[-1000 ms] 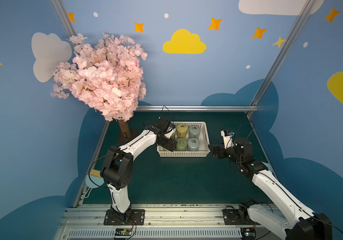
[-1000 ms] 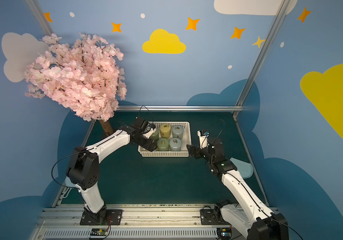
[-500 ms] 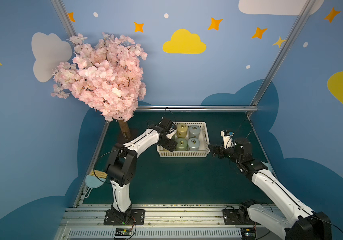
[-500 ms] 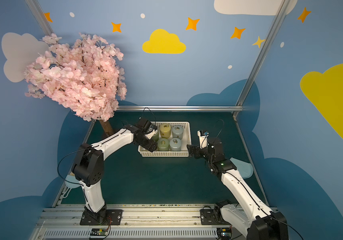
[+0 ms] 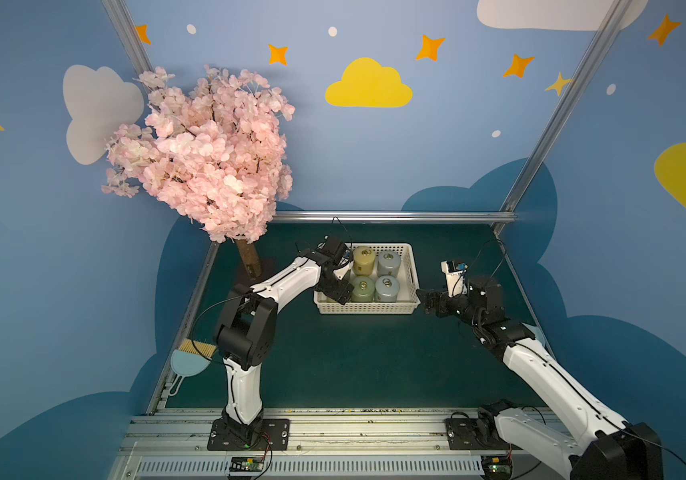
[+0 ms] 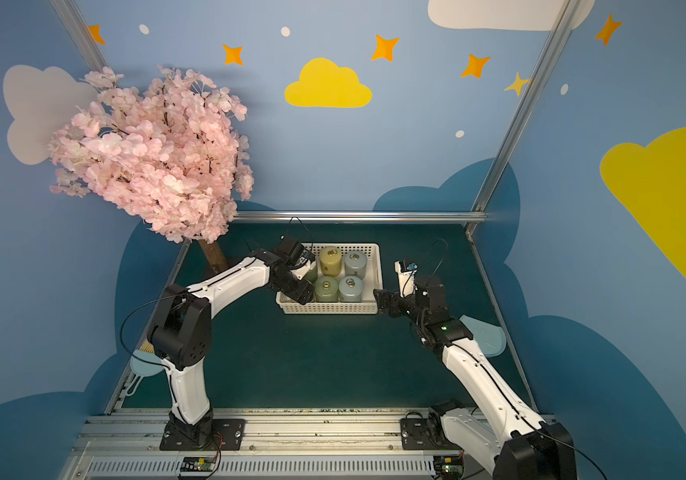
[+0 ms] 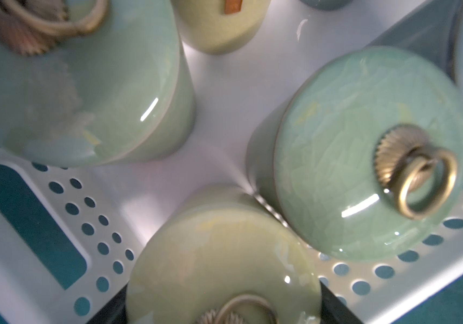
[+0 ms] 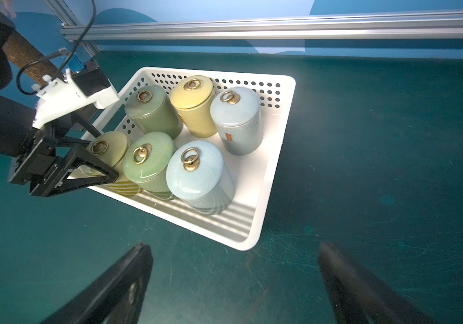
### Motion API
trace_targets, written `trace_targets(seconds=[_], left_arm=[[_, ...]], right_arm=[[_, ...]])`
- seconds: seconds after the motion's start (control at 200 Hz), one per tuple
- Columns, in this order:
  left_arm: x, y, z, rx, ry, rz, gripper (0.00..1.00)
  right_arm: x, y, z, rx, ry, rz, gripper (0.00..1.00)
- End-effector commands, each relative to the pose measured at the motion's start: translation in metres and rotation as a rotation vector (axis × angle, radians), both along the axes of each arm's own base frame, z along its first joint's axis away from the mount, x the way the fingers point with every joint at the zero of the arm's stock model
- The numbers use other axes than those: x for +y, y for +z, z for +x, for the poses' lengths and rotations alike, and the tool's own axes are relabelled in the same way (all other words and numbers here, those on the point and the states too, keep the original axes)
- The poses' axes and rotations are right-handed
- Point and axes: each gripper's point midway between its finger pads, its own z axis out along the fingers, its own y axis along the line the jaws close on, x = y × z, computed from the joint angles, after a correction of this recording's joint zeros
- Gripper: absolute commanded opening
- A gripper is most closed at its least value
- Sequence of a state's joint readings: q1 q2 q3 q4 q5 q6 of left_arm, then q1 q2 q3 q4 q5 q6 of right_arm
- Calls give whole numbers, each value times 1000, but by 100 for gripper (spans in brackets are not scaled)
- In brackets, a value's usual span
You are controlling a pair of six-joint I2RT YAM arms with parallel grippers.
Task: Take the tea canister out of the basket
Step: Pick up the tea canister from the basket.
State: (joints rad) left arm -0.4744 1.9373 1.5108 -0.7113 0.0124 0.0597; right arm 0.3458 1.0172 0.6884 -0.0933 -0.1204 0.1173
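Observation:
The white perforated basket (image 5: pixel 368 309) (image 6: pixel 329 308) (image 8: pixel 224 221) stands at the back middle of the green mat and holds several lidded tea canisters with brass ring knobs. My left gripper (image 5: pixel 339 291) (image 6: pixel 302 293) (image 8: pixel 107 157) reaches into its near-left corner. It is shut on the pale yellow-green canister (image 8: pixel 109 146) (image 7: pixel 219 252), one black finger on each side. That canister still stands on the basket floor, touching a green canister (image 8: pixel 149 157) (image 7: pixel 365 157). My right gripper (image 5: pixel 424 301) (image 6: pixel 381 301) (image 8: pixel 233 261) hovers open and empty beside the basket's right end.
A pink blossom tree (image 5: pixel 204 158) with a brown trunk (image 5: pixel 247 262) stands at the back left, close to the left arm. A brush and blue dustpan (image 5: pixel 191 357) lie at the mat's left edge, another blue pan (image 6: pixel 482 336) at the right. An aluminium rail (image 5: pixel 391 216) bounds the back.
My left gripper has closed from wide open onto the pale yellow-green canister, and the left arm's elbow has shifted a little to the right and towards the back. The right arm has not moved.

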Motion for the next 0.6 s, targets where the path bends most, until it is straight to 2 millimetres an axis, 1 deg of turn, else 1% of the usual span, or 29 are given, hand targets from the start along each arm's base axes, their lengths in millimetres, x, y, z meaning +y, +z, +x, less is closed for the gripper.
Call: trace_targets(seconds=[0.0,0.22,0.365,0.441,0.596], left_arm=[[-5,3,1,2,-9,-11,79],[-8,9,1,-10,-7,-33,72],[-9,22,3,-39,3,-49,66],[-8,31,5,-60,10,-53,62],[-8,50,5,-85,15,-61,59]], right_arm=[[0,5,4,-17,-7,5,98],[0,5,4,-17,-7,5,98],[0,5,4,-17,-6,5,98],[0,5,4,-16,-5,6,98],[1,4,4,-15,-3,5,98]])
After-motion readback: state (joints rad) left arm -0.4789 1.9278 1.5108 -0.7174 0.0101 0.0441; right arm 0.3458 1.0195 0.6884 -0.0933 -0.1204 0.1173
